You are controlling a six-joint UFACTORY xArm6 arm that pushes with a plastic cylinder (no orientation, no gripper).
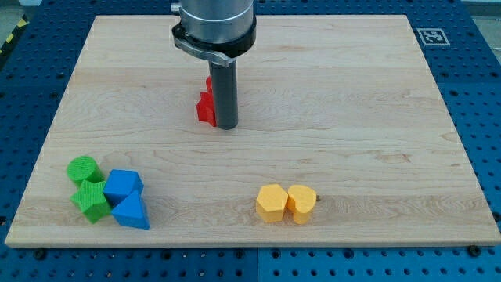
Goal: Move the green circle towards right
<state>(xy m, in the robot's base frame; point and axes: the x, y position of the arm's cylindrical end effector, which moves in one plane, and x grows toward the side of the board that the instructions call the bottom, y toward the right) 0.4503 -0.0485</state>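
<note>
The green circle [83, 170] lies near the board's lower left corner, at the top left of a cluster of blocks. A green star-like block [91, 201] sits just below it. A blue cube-like block [122, 186] and a blue triangular block [131, 212] touch the cluster's right side. My tip [226, 125] is at the upper middle of the board, far up and right of the green circle, touching the right side of a red block [207, 106] that the rod partly hides.
A yellow hexagon [272, 203] and a yellow heart-like block [301, 204] lie side by side at the lower middle right. The wooden board [352, 94] lies on a blue perforated table. A fiducial marker [430, 36] sits at the board's top right corner.
</note>
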